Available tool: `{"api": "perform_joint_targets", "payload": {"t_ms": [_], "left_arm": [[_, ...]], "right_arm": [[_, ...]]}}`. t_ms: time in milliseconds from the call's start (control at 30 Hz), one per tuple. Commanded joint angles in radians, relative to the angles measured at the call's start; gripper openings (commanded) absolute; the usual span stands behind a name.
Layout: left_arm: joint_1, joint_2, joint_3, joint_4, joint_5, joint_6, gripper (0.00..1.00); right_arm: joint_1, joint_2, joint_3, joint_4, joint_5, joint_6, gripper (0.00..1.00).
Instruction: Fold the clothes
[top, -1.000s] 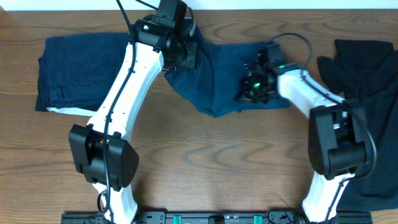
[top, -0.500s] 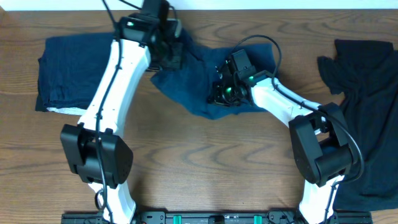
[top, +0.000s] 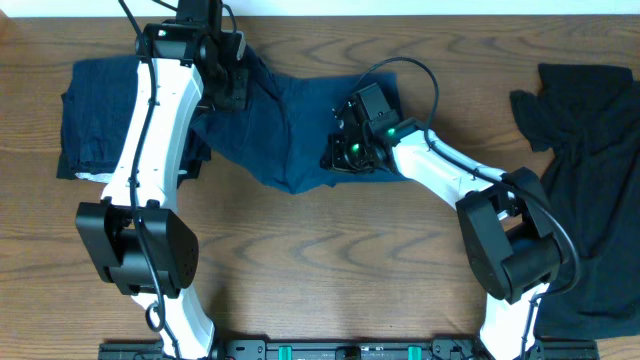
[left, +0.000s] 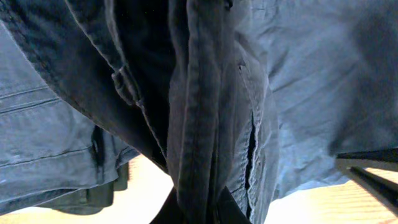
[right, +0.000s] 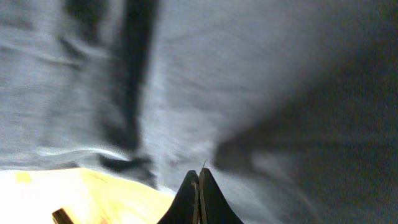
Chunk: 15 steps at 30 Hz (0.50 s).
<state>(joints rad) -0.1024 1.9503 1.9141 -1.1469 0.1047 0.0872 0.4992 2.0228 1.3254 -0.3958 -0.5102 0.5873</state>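
A navy denim garment (top: 290, 120) with stitched seams hangs from my left gripper across the far middle of the table. My left gripper (top: 228, 85) is shut on a bunched fold of it at its far left end; the left wrist view shows the jaws (left: 200, 208) pinching that denim (left: 205, 93). My right gripper (top: 340, 155) is shut empty over the garment's right part; in the right wrist view the jaws (right: 199, 180) are pressed together with the blurred blue cloth (right: 249, 81) in front. The garment's left edge overlaps a folded navy garment (top: 105, 115).
A black garment (top: 590, 130) lies crumpled along the right edge of the wooden table (top: 330, 260). The folded navy garment sits at the far left with a white strip (top: 105, 178) showing at its near edge. Both arm bases stand at the near edge.
Both grippers have moved left, only the left one carrying the denim garment. Its left end now reaches over the folded navy garment.
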Motion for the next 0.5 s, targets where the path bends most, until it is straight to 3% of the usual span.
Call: {"api": "perform_joint_targets", "payload": {"t_ms": [0,200,467], "left_arm": [[0.002,-0.005,0.061,-0.006,-0.084,0.048,0.06],[0.002,-0.004,0.087,-0.005,-0.11,0.113,0.06],[-0.004,-0.004,0.087,-0.009,-0.146,0.088,0.06]], "right_arm": [[-0.046,0.008,0.017,-0.05,0.013,-0.04,0.01],[-0.145,0.008,0.026,-0.158,0.009,-0.134,0.01],[-0.247,0.008,0.039,-0.27,0.089,-0.246,0.01]]}}
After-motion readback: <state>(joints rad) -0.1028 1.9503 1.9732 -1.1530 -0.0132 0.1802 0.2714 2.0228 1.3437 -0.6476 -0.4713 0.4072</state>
